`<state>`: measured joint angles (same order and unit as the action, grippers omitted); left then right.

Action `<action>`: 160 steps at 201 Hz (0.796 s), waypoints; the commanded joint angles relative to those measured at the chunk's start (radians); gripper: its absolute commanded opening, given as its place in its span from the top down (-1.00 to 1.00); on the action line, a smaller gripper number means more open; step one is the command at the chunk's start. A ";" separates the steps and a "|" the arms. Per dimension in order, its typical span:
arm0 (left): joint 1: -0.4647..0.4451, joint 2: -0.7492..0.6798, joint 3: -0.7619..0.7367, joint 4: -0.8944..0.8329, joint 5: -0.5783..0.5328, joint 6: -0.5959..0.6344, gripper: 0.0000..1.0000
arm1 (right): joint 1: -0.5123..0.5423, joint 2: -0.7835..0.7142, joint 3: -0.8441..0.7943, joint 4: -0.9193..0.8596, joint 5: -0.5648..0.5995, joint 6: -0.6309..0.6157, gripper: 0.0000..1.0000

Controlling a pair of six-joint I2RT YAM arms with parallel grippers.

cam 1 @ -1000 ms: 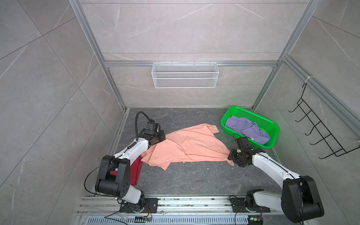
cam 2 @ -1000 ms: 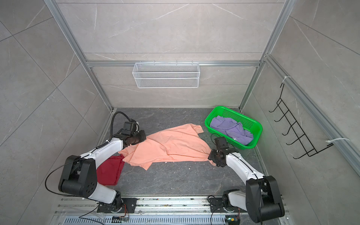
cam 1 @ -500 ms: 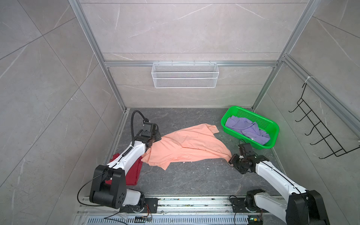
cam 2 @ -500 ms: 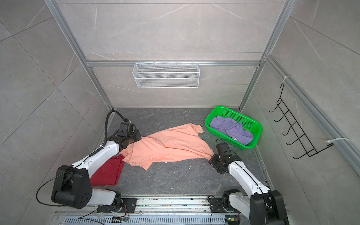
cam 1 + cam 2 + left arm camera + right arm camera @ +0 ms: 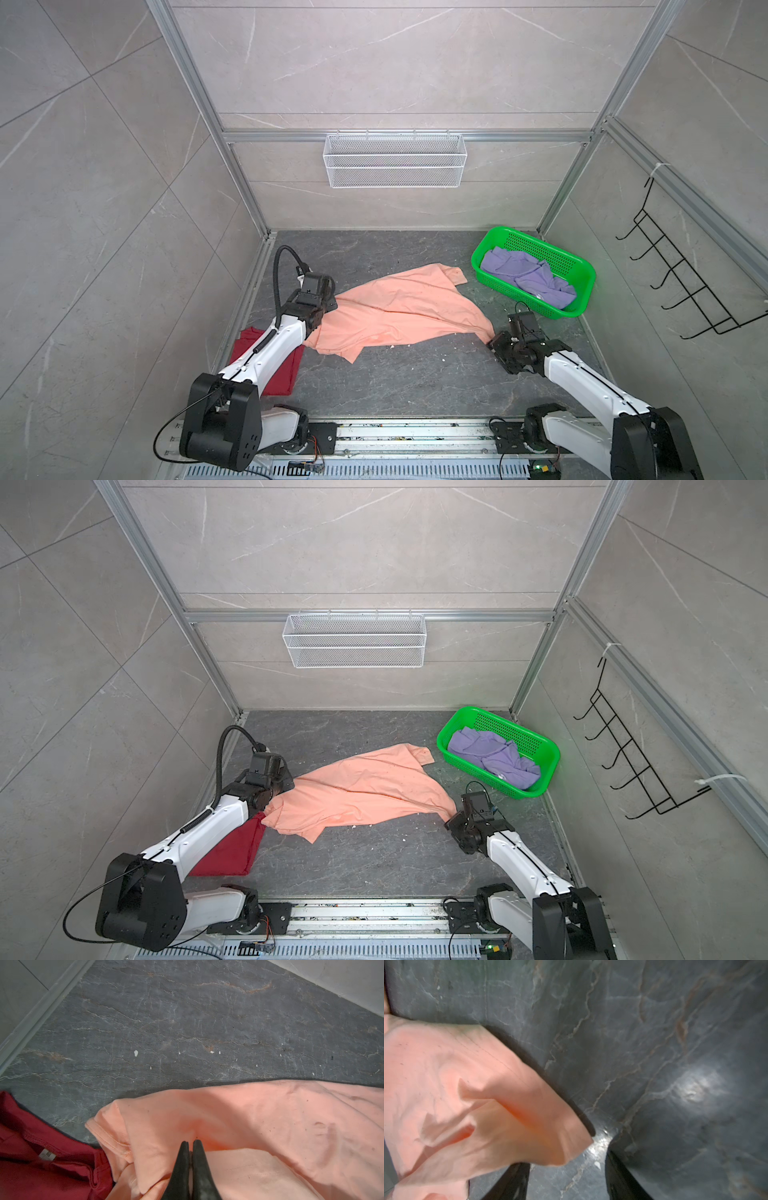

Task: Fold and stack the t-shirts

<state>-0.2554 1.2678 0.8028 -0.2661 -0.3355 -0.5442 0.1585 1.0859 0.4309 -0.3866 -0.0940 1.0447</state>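
**Top views.** Peach tee (image 5: 399, 311) (image 5: 361, 791) lies crumpled at mid floor (image 5: 415, 382). Red tee (image 5: 284, 372) (image 5: 232, 850) lies flat at near left, partly under the L arm, touching the peach tee. Purple tee (image 5: 528, 274) (image 5: 494, 754) is bunched in the basket (image 5: 540, 249) (image 5: 507, 729), far right. L gripper (image 5: 328, 306) (image 5: 283, 785) is at the peach tee's left edge. R gripper (image 5: 496, 343) (image 5: 455, 823) is at its near-right corner.

**L wrist.** L gripper (image 5: 190, 1142) is closed, pinching a fold of the peach tee (image 5: 259, 1126). Red tee (image 5: 41, 1157) lies adjacent.

**R wrist (blurred).** R gripper (image 5: 566, 1180) is open, holding nothing. A corner of the peach tee (image 5: 467, 1095) lies over one finger, unclamped.
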 commanded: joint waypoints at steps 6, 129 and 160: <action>0.002 -0.031 -0.020 -0.014 -0.073 -0.041 1.00 | -0.002 0.004 -0.036 0.020 0.018 0.038 -0.19; 0.002 -0.023 -0.039 -0.014 -0.076 -0.047 1.00 | -0.002 -0.192 -0.147 0.110 -0.019 0.145 -0.29; 0.002 -0.045 -0.053 -0.019 -0.083 -0.045 1.00 | -0.002 -0.263 -0.156 0.087 0.010 0.163 -0.29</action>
<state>-0.2554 1.2568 0.7589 -0.2878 -0.3866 -0.5842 0.1585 0.8703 0.2893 -0.2897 -0.1051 1.1725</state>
